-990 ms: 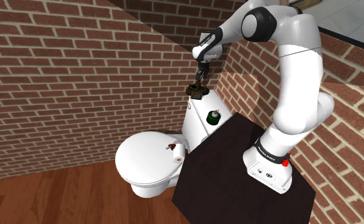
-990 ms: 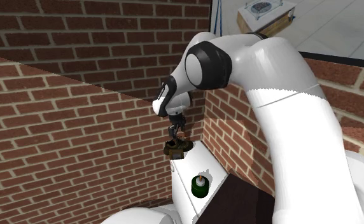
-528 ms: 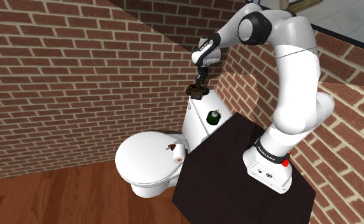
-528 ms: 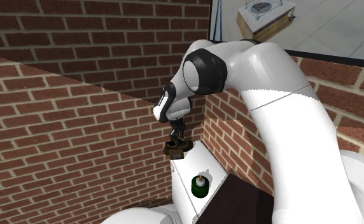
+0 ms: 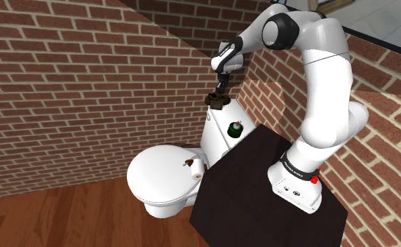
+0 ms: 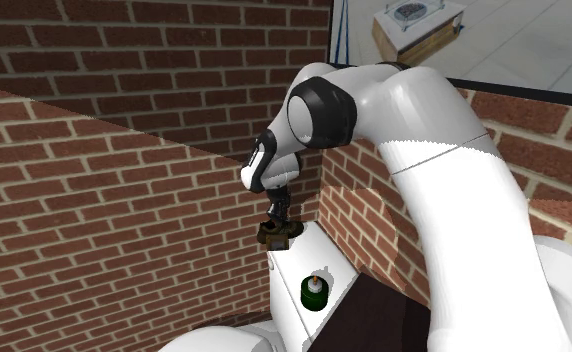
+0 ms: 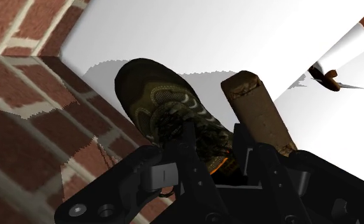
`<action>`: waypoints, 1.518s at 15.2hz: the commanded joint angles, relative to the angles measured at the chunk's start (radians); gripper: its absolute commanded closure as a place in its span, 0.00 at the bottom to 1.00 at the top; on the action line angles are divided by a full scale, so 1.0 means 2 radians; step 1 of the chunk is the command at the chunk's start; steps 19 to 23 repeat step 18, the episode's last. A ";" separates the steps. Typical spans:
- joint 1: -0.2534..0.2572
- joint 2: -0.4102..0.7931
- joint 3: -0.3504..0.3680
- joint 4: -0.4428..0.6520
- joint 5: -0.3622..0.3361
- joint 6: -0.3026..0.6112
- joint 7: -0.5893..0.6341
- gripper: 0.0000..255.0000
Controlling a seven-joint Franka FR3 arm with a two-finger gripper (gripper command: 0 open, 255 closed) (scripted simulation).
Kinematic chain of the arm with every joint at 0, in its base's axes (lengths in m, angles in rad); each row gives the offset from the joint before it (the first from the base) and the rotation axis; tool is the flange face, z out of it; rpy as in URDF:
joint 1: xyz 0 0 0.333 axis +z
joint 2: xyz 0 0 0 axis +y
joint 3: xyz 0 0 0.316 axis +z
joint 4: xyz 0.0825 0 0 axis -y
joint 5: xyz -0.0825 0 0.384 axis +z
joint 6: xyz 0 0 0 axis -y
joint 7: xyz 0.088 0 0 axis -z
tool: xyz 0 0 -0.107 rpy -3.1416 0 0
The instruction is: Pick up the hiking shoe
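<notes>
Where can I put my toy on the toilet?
The white lid is mostly bare, beside the small brown thing. A little bare tank top lies between hiking shoe and green bottle. Crowded: the shoe end, with brown block and pincer.

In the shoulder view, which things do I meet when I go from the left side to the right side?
toilet lid → shoe → green bottle → arm's base

Climbs from the shoulder view's lower right, bends at the upper right and slopes down-left toward upper centre. Points the wrist (image 5: 227,57) downward. Clasps the hiking shoe (image 7: 168,108) at its collar between narrowly spaced jaws.
</notes>
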 commanded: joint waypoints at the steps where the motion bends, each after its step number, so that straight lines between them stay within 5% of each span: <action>1: 0.000 0.000 0.000 -0.001 0.000 0.000 0.000 1.00; 23: 0.007 -0.074 -0.008 -0.010 -0.009 -0.064 -0.002 1.00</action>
